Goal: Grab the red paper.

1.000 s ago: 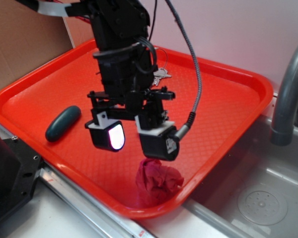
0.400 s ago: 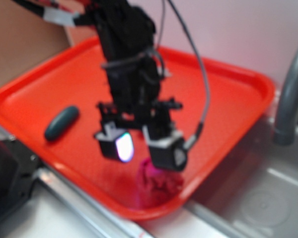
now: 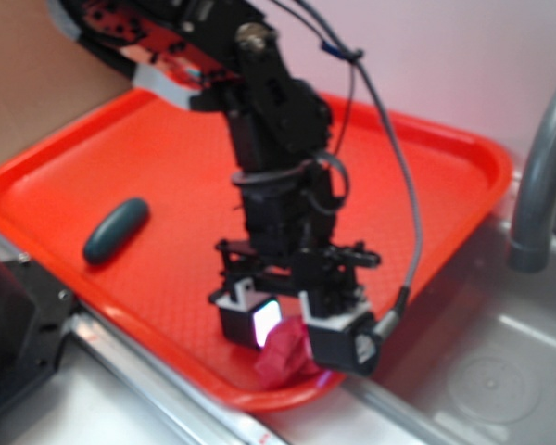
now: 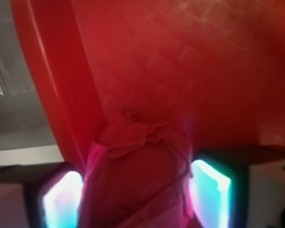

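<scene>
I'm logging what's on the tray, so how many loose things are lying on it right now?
3: the red paper at the tray's near edge between the gripper fingers, a dark oval object toward its left side, and the keys at the back, now hidden behind the arm. The arm may hide others.

The exterior view looks down at a slant from in front of the scene, far enough back to take in the whole red tray (image 3: 426,167), the arm over it and the sink's faucet (image 3: 537,176) at the right. The wrist view sits on the arm just behind the gripper (image 4: 135,197) and faces down its length — very close, so its glowing fingers (image 4: 210,190) frame the bottom edge. Both share the tray's near rim (image 4: 52,95) and the red paper (image 3: 283,352) (image 4: 137,166) — small in one, filling the other.
</scene>
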Tool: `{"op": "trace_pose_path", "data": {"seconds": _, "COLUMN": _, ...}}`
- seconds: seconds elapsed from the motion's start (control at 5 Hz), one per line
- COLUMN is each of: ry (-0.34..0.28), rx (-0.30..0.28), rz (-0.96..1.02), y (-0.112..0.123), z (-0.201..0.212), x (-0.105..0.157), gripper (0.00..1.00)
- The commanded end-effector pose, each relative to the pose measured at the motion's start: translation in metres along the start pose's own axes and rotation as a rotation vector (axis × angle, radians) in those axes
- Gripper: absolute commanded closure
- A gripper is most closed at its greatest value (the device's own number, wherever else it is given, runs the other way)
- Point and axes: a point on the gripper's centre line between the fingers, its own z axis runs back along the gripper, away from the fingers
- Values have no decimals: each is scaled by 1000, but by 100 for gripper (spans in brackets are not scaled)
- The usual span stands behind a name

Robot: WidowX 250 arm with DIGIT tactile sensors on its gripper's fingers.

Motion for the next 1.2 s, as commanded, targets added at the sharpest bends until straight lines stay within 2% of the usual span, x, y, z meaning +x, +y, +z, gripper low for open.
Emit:
{"op": "trace_pose_path", "data": {"seconds": 0.0, "ry": -56, "rx": 111, "rz": -133, "y": 5, "z": 40, "x": -3, "gripper": 100}}
{"op": "trace_pose_path", "data": {"seconds": 0.2, "ry": -166, "rx": 224, "rz": -191, "y": 27, "z": 102, "x": -11, "gripper": 100}}
{"op": "trace_pose_path", "data": {"seconds": 0.4, "ry": -334, "rx": 393, "rz": -124, "y": 44, "z": 166, "x": -21, "gripper": 100}}
{"op": "trace_pose_path", "data": {"seconds": 0.6, "ry": -433, "rx": 430, "rz": -49, "y": 72, "z": 227, "x": -34, "gripper": 100}}
{"op": "trace_pose_path", "data": {"seconds": 0.8, "ry": -498, "rx": 471, "rz": -31, "y": 89, "z": 244, "x": -34, "gripper": 100}}
{"op": "trace_pose_path", "data": {"seconds": 1.0, "ry": -496, "rx": 464, "rz": -59, "y": 89, "z": 232, "x": -27, "gripper": 100}}
